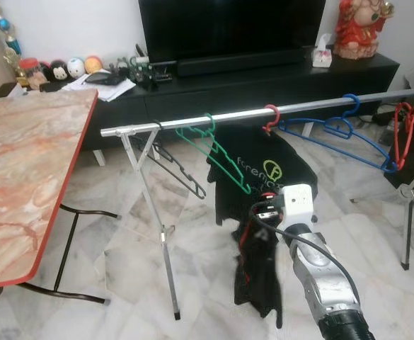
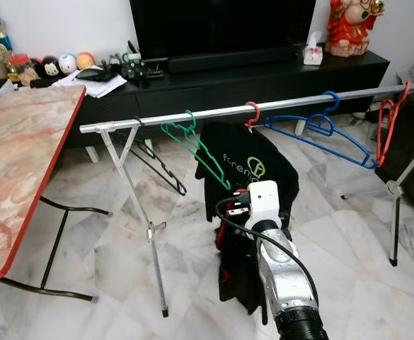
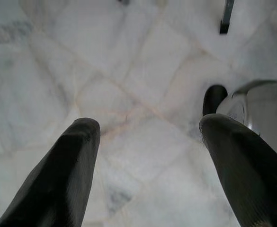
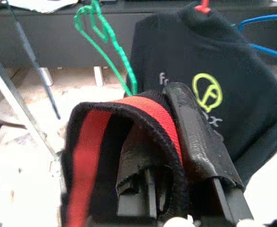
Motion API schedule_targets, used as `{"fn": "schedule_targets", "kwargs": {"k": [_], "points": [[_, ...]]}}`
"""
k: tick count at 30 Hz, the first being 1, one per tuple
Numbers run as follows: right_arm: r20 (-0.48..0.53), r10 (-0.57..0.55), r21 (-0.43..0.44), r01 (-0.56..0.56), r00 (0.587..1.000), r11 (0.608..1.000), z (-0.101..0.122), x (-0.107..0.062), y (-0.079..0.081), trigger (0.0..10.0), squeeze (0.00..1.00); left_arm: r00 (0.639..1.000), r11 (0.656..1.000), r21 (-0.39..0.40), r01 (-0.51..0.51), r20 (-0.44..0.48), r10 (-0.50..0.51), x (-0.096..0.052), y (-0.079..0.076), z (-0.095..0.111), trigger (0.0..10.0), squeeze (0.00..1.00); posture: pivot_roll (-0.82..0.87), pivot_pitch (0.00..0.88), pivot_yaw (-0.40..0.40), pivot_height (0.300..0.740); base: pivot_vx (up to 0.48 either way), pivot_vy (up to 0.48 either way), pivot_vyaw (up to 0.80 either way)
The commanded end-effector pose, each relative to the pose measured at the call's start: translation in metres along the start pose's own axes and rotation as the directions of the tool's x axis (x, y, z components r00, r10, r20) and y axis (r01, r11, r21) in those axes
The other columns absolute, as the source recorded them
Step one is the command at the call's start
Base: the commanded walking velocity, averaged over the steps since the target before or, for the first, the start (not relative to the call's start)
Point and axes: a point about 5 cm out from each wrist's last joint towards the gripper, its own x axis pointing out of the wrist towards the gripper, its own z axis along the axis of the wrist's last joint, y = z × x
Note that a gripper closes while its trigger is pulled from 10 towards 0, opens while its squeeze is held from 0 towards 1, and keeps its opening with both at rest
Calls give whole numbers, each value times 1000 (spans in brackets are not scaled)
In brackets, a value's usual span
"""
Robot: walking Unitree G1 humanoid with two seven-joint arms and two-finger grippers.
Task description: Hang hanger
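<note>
Meanwhile, at lower centre, black-and-red cloth [image 4: 129,156] is clamped in the right tool [image 4: 176,156], below a black shirt [image 1: 260,166] hung by a red hanger [image 1: 271,113] on the rail [image 1: 192,122]. The left tool [image 3: 145,165] is held apart above the floor [image 3: 129,71].

**Partial lettering on the hanging black shirt**

You can read only one piece of writing here, and only in part. It sits on the black shirt [image 2: 245,166] hanging on the red hanger [image 2: 251,113] from the silver rail [image 2: 214,113]. In the head views you see pale letters that look like "foren", cut off by the robot's right arm, with a yellow-green round logo [image 2: 256,168] beside them. In the right wrist view you see an "f" and, lower down, an "x" next to that same logo [image 4: 207,92]; the rest is hidden behind the right gripper [image 4: 176,156] and the black-and-red cloth [image 4: 105,156] it clamps.
</note>
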Motion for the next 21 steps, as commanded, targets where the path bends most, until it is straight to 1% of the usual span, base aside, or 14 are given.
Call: {"fn": "schedule_targets", "kwargs": {"k": [1, 3, 5, 18, 21], "points": [[43, -11, 3, 11, 999, 1000, 9, 0, -5, 10000, 0, 1000, 1000, 10, -2, -10, 3, -1, 1, -3, 10000, 0, -68, 0, 62, 740, 0, 0, 0], [43, -10, 3, 10, 999, 1000, 9, 0, -5, 10000, 0, 1000, 1000, 17, -4, -16, 4, -1, 1, -4, 10000, 0, -68, 0, 62, 740, 0, 0, 0], [45, -17, 0, 17, 999, 1000, 10, 2, -6, 10000, 0, 1000, 999, 43, -3, -3, 3, 0, 0, 0, 10000, 0, -63, 0, 57, 740, 0, 0, 0], [61, -3, -19, 5, 998, 1000, 14, 4, -5, 10000, 0, 1000, 999, 31, -11, -1, 11, 1, -1, 2, 10000, 0, -62, 0, 51, 740, 0, -280, 0], [68, 7, -40, -4, 998, 999, 15, 4, -3, 10000, 0, 1000, 1000, 29, -11, -4, 11, 1, -1, 1, 10000, 0, -62, 0, 51, 740, 0, -280, 794]]}}
